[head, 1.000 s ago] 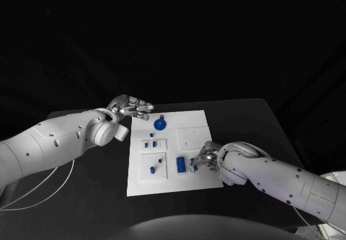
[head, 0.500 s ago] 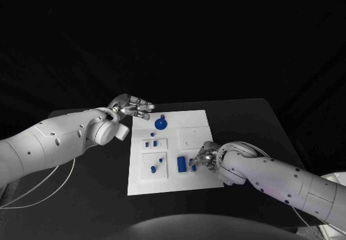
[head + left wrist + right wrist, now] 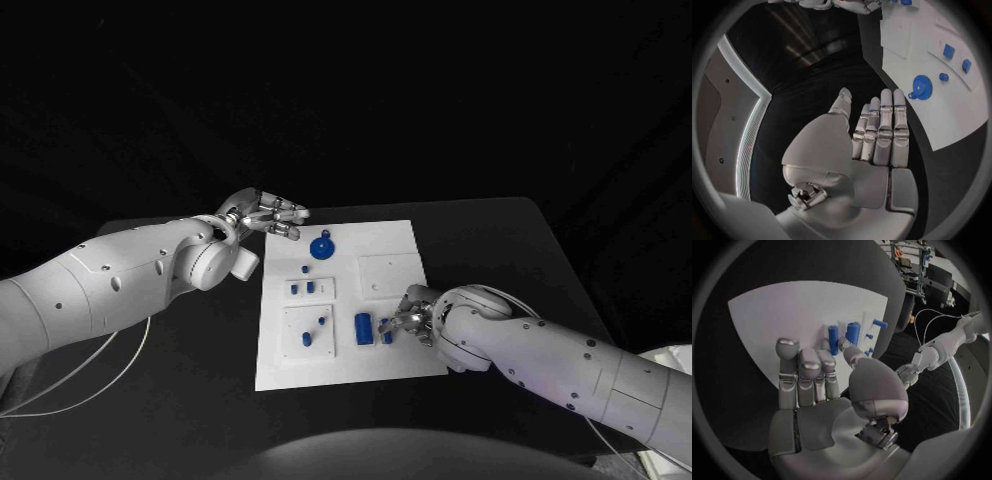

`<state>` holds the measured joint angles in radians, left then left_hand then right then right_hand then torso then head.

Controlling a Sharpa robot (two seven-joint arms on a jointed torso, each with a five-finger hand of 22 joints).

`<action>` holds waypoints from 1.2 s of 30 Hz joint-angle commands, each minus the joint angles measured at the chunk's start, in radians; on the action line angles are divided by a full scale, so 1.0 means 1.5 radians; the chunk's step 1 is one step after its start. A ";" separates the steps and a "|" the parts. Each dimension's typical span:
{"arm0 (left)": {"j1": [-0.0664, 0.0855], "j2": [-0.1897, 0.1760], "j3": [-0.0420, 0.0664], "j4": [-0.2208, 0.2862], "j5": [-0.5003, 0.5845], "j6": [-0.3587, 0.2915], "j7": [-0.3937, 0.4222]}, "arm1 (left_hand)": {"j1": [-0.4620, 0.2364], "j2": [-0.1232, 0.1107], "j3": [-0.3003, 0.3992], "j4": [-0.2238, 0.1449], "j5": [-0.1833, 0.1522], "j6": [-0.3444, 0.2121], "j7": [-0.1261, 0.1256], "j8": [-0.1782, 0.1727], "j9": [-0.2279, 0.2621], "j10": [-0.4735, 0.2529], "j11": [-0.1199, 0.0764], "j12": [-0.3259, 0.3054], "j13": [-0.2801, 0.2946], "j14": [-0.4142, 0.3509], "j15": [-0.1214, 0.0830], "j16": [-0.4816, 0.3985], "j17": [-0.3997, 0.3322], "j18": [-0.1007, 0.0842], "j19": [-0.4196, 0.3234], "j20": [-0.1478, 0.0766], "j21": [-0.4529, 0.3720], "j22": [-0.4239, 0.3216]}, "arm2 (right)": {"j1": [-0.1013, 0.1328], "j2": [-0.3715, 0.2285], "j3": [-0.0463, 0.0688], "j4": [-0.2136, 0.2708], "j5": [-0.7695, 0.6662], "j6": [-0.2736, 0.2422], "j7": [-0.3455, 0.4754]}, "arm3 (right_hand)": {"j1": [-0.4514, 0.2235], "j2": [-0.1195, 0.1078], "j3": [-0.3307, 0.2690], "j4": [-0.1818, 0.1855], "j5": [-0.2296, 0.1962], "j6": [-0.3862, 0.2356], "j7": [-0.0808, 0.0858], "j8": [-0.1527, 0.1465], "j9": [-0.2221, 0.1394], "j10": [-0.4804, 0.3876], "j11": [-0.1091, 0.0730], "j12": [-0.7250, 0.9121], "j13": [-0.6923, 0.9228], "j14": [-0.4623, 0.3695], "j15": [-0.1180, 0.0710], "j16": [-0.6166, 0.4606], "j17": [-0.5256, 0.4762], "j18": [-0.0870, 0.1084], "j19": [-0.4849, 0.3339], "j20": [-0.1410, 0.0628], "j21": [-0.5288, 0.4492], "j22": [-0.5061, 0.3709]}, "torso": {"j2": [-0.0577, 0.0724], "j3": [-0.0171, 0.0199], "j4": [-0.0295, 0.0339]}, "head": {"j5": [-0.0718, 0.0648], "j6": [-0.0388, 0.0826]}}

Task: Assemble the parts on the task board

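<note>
Blue part [image 3: 833, 333] lies just beyond right hand's [image 3: 820, 385] fingers [image 3: 808, 365].

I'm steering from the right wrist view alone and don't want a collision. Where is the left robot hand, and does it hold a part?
Observer: The left robot hand hovers by the far left corner of the task board. Its fingers are straight and it holds nothing.
Operator: Is any part lying close to it?
Observer: Yes, a round blue part with a small tab lies on the board's far end, close to that hand but not touching it.
</note>
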<state>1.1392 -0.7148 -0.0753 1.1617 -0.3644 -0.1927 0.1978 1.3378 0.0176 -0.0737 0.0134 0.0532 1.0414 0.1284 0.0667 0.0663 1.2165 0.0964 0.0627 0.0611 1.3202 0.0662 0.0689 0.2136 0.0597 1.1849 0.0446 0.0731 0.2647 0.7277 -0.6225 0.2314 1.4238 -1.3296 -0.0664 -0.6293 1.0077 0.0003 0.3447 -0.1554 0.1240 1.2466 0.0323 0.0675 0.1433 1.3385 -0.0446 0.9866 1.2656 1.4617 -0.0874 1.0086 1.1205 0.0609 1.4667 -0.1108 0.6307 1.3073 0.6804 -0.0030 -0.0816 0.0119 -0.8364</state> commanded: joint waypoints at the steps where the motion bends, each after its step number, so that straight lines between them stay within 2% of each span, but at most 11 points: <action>1: 0.000 0.000 0.000 0.002 -0.001 0.009 0.004 | -0.001 0.004 -0.001 -0.003 0.003 -0.004 0.002 -0.001 0.001 -0.003 0.000 -0.001 0.001 -0.003 -0.003 -0.001 0.001 -0.008 -0.001 0.000 0.003 0.000 | 0.000 0.001 -0.001 0.000 -0.025 0.014 0.002 | 0.000 -0.007 -0.006 0.007 -0.004 -0.003 0.000 -0.003 -0.001 0.001 0.000 0.002 0.000 -0.001 -0.004 -0.003 0.001 -0.006 0.035 -0.004 -0.005 0.042 | 0.000 0.0001 -0.0001 | 0.000 -0.001; 8: 0.000 0.000 0.000 0.002 -0.001 0.010 0.003 | -0.001 0.004 -0.001 -0.003 0.003 -0.004 0.002 -0.001 0.001 -0.003 0.000 -0.001 0.001 -0.003 -0.003 -0.001 0.001 -0.008 -0.001 0.000 0.003 0.000 | 0.000 0.001 -0.001 0.000 -0.027 0.012 0.001 | 0.004 -0.016 -0.019 0.022 -0.004 -0.002 0.000 -0.003 -0.003 0.001 0.001 0.002 0.000 -0.001 -0.005 -0.004 0.001 -0.005 0.035 -0.004 -0.004 0.042 | 0.000 0.0006 -0.0004 | 0.001 -0.001; 18: 0.000 0.000 0.000 0.002 -0.001 0.010 0.002 | -0.001 0.004 -0.001 -0.003 0.003 -0.004 0.002 -0.001 0.001 -0.003 0.000 -0.001 0.001 -0.003 -0.003 -0.001 0.001 -0.008 -0.001 0.000 0.003 0.000 | 0.000 0.002 -0.001 0.002 -0.028 0.007 0.003 | 0.005 -0.020 -0.023 0.031 -0.011 -0.002 0.000 -0.003 -0.003 0.001 0.001 0.002 0.000 -0.001 -0.005 -0.005 0.001 -0.005 0.035 -0.004 -0.005 0.042 | 0.000 0.0002 -0.0004 | 0.002 -0.002; 24: 0.000 -0.001 0.000 0.002 -0.001 0.011 0.002 | -0.001 0.004 -0.002 -0.003 0.003 -0.003 0.002 -0.001 0.001 -0.003 0.000 -0.001 0.001 -0.003 -0.002 -0.001 0.001 -0.008 -0.001 0.000 0.003 -0.001 | 0.000 0.002 -0.001 0.004 -0.026 0.008 0.005 | 0.001 -0.026 -0.024 0.047 -0.027 -0.002 0.001 -0.003 -0.003 0.001 0.001 0.001 0.000 -0.001 -0.004 -0.004 0.001 -0.005 0.035 -0.004 -0.004 0.042 | 0.000 0.0001 -0.0001 | 0.002 -0.002; 28: 0.000 -0.001 0.000 0.002 -0.002 0.011 0.001 | -0.001 0.004 -0.002 -0.003 0.003 -0.003 0.002 -0.001 0.001 -0.003 0.000 -0.001 0.001 -0.003 -0.002 -0.001 0.001 -0.008 -0.001 0.000 0.003 -0.001 | 0.000 0.001 -0.001 0.005 -0.025 0.009 0.006 | -0.010 -0.042 -0.017 0.071 -0.046 -0.001 0.001 -0.003 -0.003 0.002 0.002 0.002 0.000 -0.001 -0.004 -0.004 0.002 -0.005 0.035 -0.003 -0.004 0.042 | 0.000 0.0001 -0.0003 | 0.003 -0.002; 29: 0.000 -0.001 0.000 0.002 -0.002 0.011 0.001 | -0.001 0.004 -0.002 -0.003 0.003 -0.003 0.002 -0.001 0.001 -0.003 0.000 -0.001 0.001 -0.003 -0.002 -0.001 0.001 -0.008 -0.001 0.000 0.003 -0.001 | 0.000 0.001 -0.001 0.005 -0.025 0.009 0.006 | -0.011 -0.053 -0.005 0.084 -0.048 0.000 0.001 -0.002 -0.003 0.002 0.002 0.001 0.000 -0.001 -0.004 -0.004 0.002 -0.005 0.035 -0.004 -0.004 0.041 | 0.000 0.0001 -0.0003 | 0.003 -0.002; 33: 0.000 -0.001 0.000 0.002 -0.002 0.011 0.001 | -0.001 0.004 -0.002 -0.003 0.003 -0.003 0.002 -0.001 0.001 -0.003 0.000 -0.001 0.001 -0.003 -0.002 -0.001 0.001 -0.008 -0.001 0.000 0.003 -0.001 | 0.000 0.000 -0.001 0.006 -0.024 0.008 0.007 | -0.015 -0.073 0.003 0.111 -0.050 0.002 0.002 -0.002 -0.004 0.003 0.002 0.000 0.000 -0.001 -0.005 -0.005 0.004 -0.006 0.035 -0.005 -0.004 0.042 | 0.000 0.0002 -0.0003 | 0.004 -0.002; 36: 0.000 -0.001 0.000 0.001 -0.002 0.010 0.001 | -0.001 0.004 -0.002 -0.003 0.003 -0.003 0.002 -0.001 0.001 -0.003 0.000 -0.001 0.001 -0.003 -0.002 -0.001 0.001 -0.008 -0.001 0.000 0.003 -0.001 | 0.000 0.000 -0.001 0.007 -0.024 0.007 0.007 | -0.019 -0.081 0.000 0.126 -0.051 0.002 0.002 -0.002 -0.006 0.004 0.001 -0.001 0.000 -0.001 -0.005 -0.005 0.005 -0.007 0.035 -0.006 -0.004 0.041 | 0.000 0.0004 -0.0005 | 0.004 -0.002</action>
<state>1.1392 -0.7169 -0.0755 1.1618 -0.3651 -0.1902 0.1948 1.3381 0.0173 -0.0737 0.0134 0.0531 1.0414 0.1284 0.0667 0.0663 1.2165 0.0964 0.0627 0.0610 1.3202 0.0662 0.0689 0.2136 0.0597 1.1849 0.0446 0.0731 0.2647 0.7280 -0.6229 0.2299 1.4309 -1.3601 -0.0642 -0.6286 0.9821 -0.1117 0.3456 0.0279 0.0543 1.2465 0.0323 0.0675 0.1357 1.3385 -0.0446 0.9866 1.2653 1.4610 -0.0868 1.0049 1.1262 0.0609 1.4667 -0.1107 0.6269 1.3074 0.6804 -0.0028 -0.0819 0.0172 -0.8393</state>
